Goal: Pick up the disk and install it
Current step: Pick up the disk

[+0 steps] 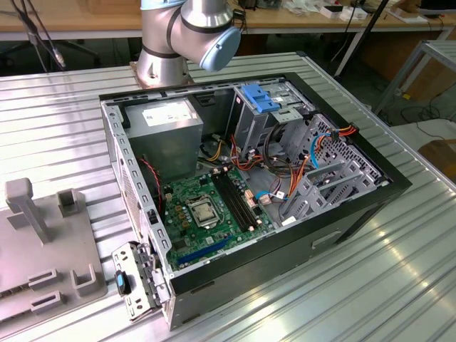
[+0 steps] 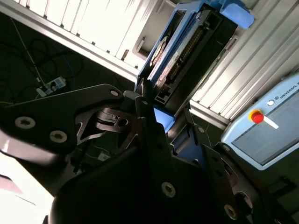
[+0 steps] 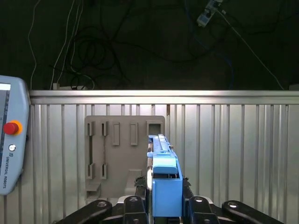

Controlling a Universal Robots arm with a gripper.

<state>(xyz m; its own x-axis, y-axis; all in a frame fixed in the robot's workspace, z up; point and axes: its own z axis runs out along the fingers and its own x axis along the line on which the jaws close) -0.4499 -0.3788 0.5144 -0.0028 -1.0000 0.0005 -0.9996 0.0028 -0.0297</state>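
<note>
In both wrist views my gripper [image 3: 161,198] [image 2: 159,119] is shut on the disk [image 3: 162,179] [image 2: 187,51], a dark hard drive in a bright blue carrier with a blue end tab [image 2: 237,12]. The first wrist view shows the disk edge-on, standing up between the dark fingers [image 3: 135,186], raised above a ribbed metal table [image 3: 233,154]. Beneath it lies a grey fixture plate [image 3: 117,154] with empty slots. In the exterior view, the open computer case [image 1: 356,214] lies on its side with its metal drive cage [image 1: 324,178] at the exterior view's right.
The arm's base [image 1: 189,35] stands behind the case. A pale blue bracket [image 1: 260,96] sits at the case's far side, with orange and blue cables [image 1: 313,146] near the cage. A grey fixture [image 1: 43,242] lies at the exterior view's left. A teach pendant [image 3: 11,135] [image 2: 266,126] rests on the table.
</note>
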